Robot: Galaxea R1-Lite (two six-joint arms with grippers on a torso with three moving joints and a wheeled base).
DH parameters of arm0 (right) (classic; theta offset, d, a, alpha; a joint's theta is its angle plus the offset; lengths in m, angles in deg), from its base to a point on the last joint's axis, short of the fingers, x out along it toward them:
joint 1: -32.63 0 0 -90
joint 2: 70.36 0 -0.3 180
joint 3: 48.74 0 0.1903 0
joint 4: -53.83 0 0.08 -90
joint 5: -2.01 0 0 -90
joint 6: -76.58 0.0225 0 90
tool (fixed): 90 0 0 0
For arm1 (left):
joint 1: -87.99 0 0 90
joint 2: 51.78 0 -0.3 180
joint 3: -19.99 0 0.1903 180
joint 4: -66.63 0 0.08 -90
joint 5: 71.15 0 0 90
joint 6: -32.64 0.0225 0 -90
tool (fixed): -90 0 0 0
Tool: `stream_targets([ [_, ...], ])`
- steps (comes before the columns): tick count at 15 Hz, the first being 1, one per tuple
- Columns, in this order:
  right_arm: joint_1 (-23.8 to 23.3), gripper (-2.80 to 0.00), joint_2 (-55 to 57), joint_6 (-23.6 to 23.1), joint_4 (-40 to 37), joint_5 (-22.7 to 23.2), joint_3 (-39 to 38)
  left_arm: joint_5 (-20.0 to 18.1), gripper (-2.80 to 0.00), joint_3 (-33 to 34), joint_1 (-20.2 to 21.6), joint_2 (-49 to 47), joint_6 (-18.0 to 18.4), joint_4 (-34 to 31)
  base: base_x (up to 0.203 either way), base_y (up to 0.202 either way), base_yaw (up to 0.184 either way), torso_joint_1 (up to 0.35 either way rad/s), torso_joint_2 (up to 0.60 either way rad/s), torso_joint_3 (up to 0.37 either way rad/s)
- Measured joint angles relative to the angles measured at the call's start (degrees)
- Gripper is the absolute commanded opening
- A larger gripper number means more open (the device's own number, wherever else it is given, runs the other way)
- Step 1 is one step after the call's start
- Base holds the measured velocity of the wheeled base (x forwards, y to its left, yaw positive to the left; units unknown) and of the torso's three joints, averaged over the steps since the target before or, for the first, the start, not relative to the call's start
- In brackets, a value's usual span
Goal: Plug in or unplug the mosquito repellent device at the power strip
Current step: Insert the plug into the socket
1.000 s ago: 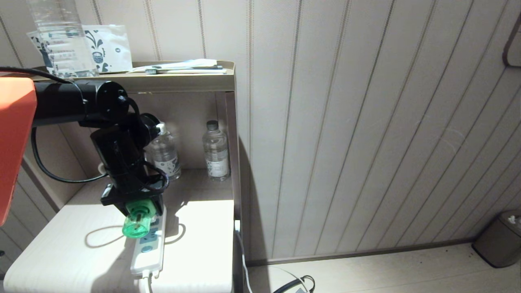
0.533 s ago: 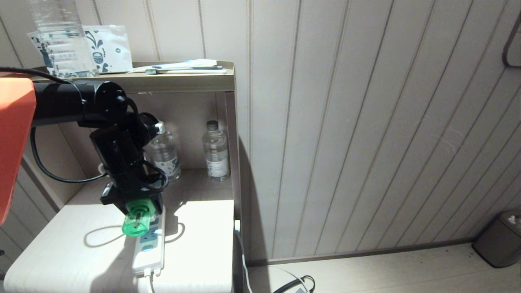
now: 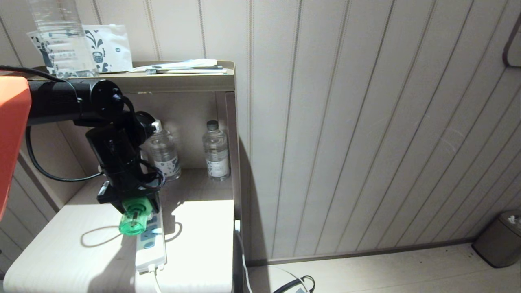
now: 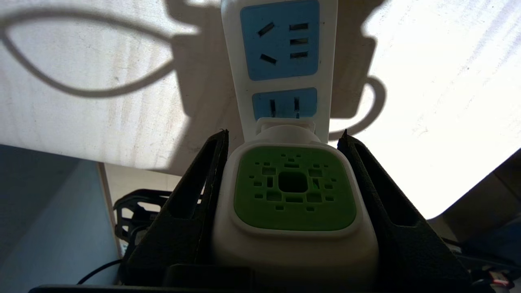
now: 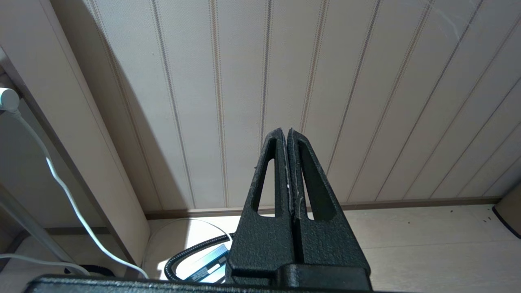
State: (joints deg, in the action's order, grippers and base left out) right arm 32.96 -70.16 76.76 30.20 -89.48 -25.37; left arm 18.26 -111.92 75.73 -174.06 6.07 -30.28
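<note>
Holding the mosquito repellent device between my left fingers, I have them about half spread, one pad on each flank of its white body, the green vented face turned toward my wrist. In the head view my left gripper hangs over the far end of the power strip, which lies on the pale worktop with its long axis running from the back toward the front edge, cable end nearest the front. The green bottle sticks out toward the front, so the device lies roughly along the strip.

What matters now is the plug end: it points away from my wrist and sits right at the two-slot socket face. I cannot tell whether the pins are seated or just clear. Either way, I judge the coming move has to run straight along the pin axis, square to the strip's face, or the strip will lift with me.

My right gripper is parked off to the side facing the panelled wall, fingers pressed together, empty, and well away from the strip.
</note>
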Motion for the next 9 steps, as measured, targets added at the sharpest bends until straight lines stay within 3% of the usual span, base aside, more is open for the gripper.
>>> stream_targets([
  [9,0.02,-2.8,0.0,0.0,0.0,0.0,0.0,-0.15,-2.8,0.0,0.0,0.11,-0.41,-0.04,0.0,0.0,0.0,0.0,0.0,0.0],
])
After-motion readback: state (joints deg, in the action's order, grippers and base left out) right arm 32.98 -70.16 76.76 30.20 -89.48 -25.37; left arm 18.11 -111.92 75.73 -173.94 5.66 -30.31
